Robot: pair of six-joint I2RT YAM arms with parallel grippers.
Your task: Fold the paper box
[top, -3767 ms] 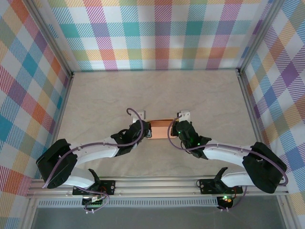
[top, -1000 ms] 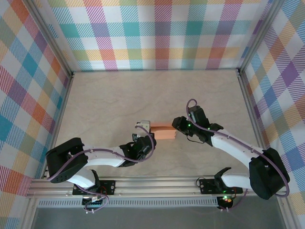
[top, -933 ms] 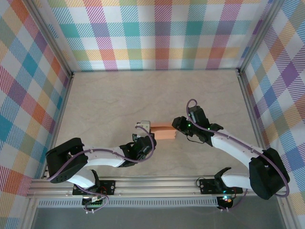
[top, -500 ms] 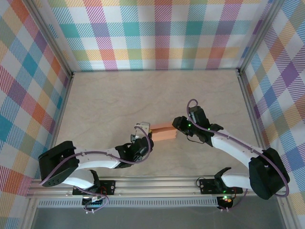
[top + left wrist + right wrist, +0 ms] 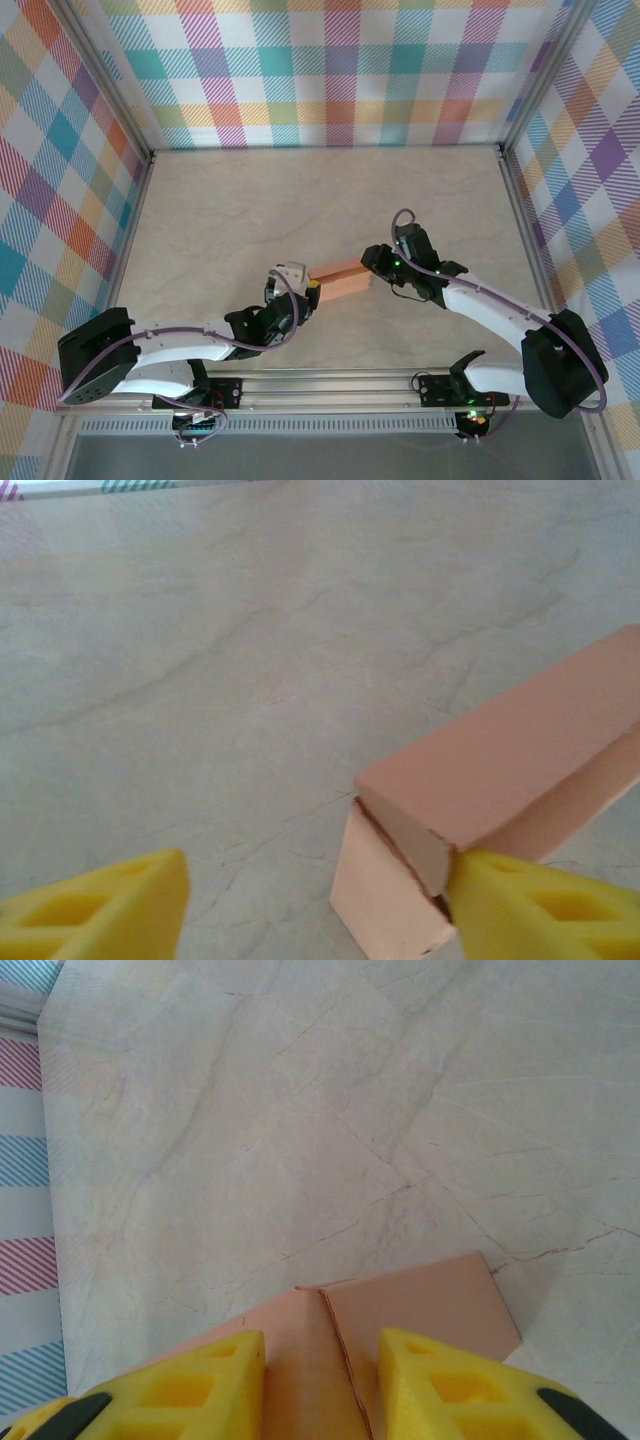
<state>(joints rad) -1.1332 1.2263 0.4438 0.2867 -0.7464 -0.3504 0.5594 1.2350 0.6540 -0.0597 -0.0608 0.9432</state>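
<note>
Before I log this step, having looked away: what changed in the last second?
The left gripper opened, releasing the paper box, and its arm drew back toward its base; the box's left end swung nearer. The right gripper is part open at the other end.

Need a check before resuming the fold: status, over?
Left gripper open beside the paper box. Right gripper part open at its right end. One end gapes slightly. No obstruction seen.

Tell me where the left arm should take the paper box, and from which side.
Grip the free left end of the paper box, across its long faces, coming in endwise from the left. The right gripper is part open at the other end, and the box is long and narrow. The end flap looks ajar; closing over it may press it shut.
</note>
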